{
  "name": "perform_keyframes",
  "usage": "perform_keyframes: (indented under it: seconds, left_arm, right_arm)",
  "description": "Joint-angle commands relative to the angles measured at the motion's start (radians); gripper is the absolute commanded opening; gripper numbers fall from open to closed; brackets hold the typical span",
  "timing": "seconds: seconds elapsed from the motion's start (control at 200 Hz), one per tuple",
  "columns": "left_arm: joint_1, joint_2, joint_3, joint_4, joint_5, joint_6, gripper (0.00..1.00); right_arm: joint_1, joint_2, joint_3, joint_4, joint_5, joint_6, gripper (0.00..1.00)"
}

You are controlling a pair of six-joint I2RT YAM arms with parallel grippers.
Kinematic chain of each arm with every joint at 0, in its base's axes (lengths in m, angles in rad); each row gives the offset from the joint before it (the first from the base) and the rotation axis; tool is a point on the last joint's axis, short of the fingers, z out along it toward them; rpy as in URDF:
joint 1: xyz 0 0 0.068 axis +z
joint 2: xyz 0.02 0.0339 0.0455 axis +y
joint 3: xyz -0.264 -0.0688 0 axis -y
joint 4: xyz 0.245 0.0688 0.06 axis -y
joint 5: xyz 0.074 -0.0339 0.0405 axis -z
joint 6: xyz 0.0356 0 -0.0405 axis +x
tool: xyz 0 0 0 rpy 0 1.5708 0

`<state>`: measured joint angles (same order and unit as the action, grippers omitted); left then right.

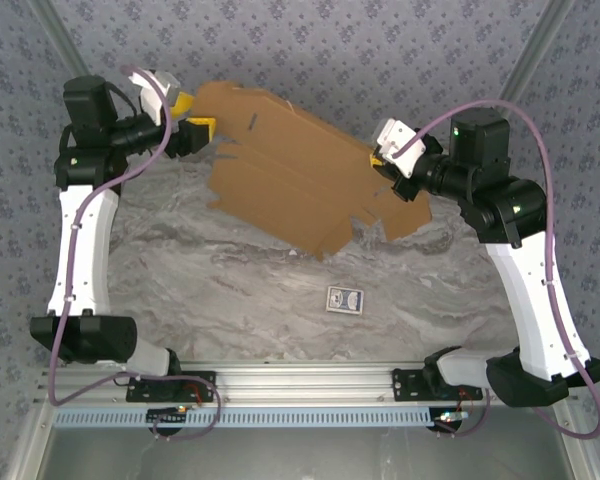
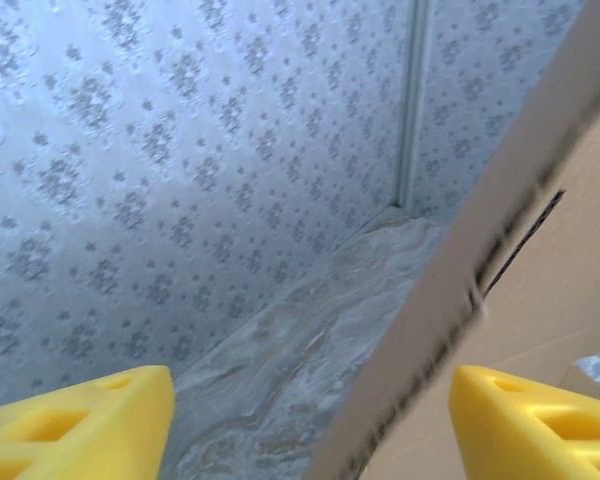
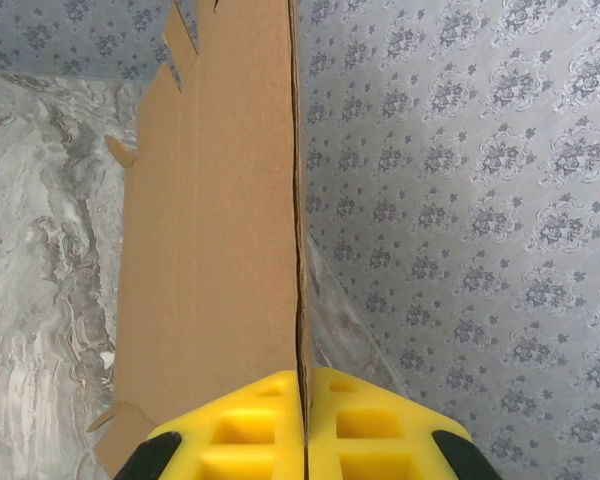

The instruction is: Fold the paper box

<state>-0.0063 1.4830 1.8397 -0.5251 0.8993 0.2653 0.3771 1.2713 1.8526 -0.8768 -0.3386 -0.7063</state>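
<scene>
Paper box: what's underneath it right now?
Marble tabletop shows around the paper box, pinched by the right claw. The patch directly beneath is hidden from above; the blue card lies apart.

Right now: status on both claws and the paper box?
Right claw shut on paper box edge. Left claw open, box edge between its fingers. Box unfolded, a flat sheet. Blue card on table, clear.

The box (image 1: 290, 175) is over the far half of the table (image 1: 230, 290), between the two grippers. Its left edge stands between the fingers of the left gripper (image 1: 192, 114), and its right edge sits inside the right gripper (image 1: 378, 160). The card (image 1: 344, 299) lies on the table before the box, apart from it.
</scene>
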Motion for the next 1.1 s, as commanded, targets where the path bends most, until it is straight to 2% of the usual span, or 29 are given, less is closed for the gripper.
perform_keyframes:
  seconds: [0.0, 0.2, 0.33, 0.65, 0.735, 0.825, 0.949, 1.094]
  left_arm:
    - [0.003, 0.013, 0.055, -0.064, 0.16, 0.072, 0.63]
    - [0.003, 0.041, 0.104, -0.189, 0.269, 0.167, 0.45]
    - [0.003, 0.078, 0.192, -0.293, 0.316, 0.226, 0.39]
    - [0.003, 0.123, 0.279, -0.385, 0.311, 0.264, 0.2]
    - [0.003, 0.135, 0.3, -0.407, 0.304, 0.255, 0.13]
    - [0.002, 0.149, 0.314, -0.412, 0.288, 0.214, 0.09]
    - [0.003, 0.174, 0.356, -0.42, 0.286, 0.144, 0.07]
    - [0.003, 0.192, 0.395, -0.417, 0.281, 0.067, 0.07]
  right_arm:
    - [-0.007, -0.015, -0.01, 0.058, -0.025, 0.028, 0.0]
    - [-0.006, -0.024, -0.03, 0.094, -0.036, -0.006, 0.0]
    - [-0.007, -0.035, -0.054, 0.129, -0.041, -0.047, 0.0]
    - [-0.005, -0.052, -0.105, 0.194, -0.018, -0.143, 0.0]
    - [0.012, -0.064, -0.138, 0.244, 0.05, -0.173, 0.0]
    - [0.057, -0.071, -0.191, 0.321, 0.178, -0.237, 0.0]
    - [0.118, -0.076, -0.268, 0.437, 0.362, -0.33, 0.02]
    - [0.174, -0.087, -0.368, 0.59, 0.503, -0.439, 0.02]
